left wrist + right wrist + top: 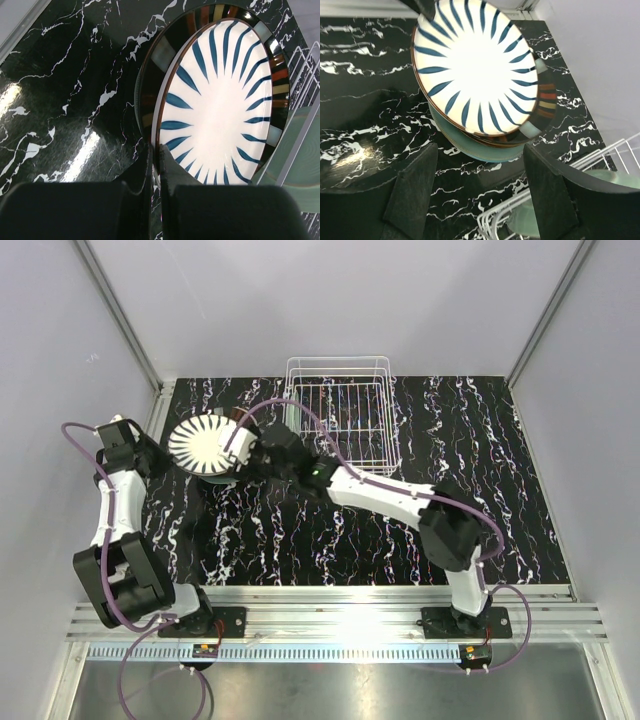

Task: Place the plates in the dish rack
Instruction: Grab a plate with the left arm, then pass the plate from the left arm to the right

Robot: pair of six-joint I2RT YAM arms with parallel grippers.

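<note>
From above, the stack of plates [207,445] sits at about 10 o'clock on the marbled table [520,490]. The dish rack [338,375] stands at 12 o'clock, near the stack but apart from it. The left gripper [163,452] meets the stack's rim from 9 o'clock and the right gripper [238,452] from 3 o'clock. Neither one's finger spacing can be read here.

In the left wrist view, the left gripper [159,152] has its fingers pressed together on the rim of the top plate, the striped plate [220,100], at that plate's 7 o'clock. Under it lies a dark plate [165,55] with coloured rim blocks.

In the right wrist view, the right gripper [479,150] is spread wide and holds nothing, with the stack lying beyond its fingertips toward 12 o'clock. A pale green plate [470,147] shows at the bottom of the stack.

The main risk is the one-sided pinch. A glazed rim held at a single spot could swivel or slip out as the plate rises, or it could drag the dark plate along. The open right fingers, so near the stack, could also knock it. At the rack, a plate not turned fully on edge would likely catch the wires.

Being round, the striped plate has no long axis. Its face points up, seemingly tipped, with the pinched side a little raised.
</note>
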